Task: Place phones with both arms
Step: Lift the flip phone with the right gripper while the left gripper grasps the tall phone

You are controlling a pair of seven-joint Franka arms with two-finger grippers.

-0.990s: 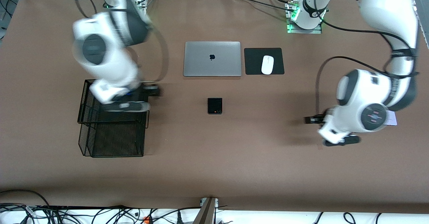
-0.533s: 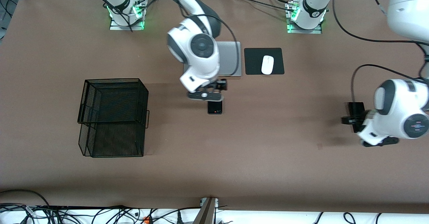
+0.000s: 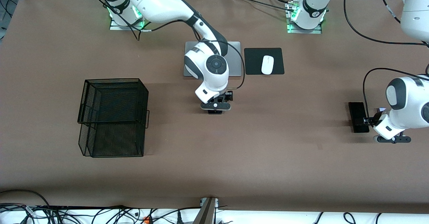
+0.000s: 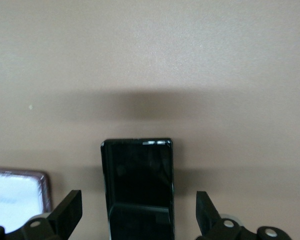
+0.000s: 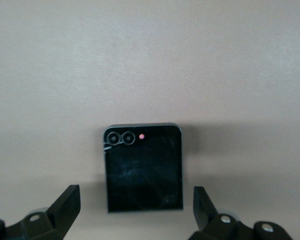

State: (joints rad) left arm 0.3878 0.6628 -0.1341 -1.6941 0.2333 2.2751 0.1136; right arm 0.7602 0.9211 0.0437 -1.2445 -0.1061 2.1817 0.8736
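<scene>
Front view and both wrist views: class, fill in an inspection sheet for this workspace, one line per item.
Surface: brown table.
Job's things: flip phone mid-table; black slab phone at the left arm's end, pale phone beside it.
Clutter: closed laptop, white mouse on black pad, wire basket.
Hands: right hand open over flip phone; left hand open over slab phone.
Cables: black cables on the arms.
Surroundings: cable tangle at the near edge.
</scene>
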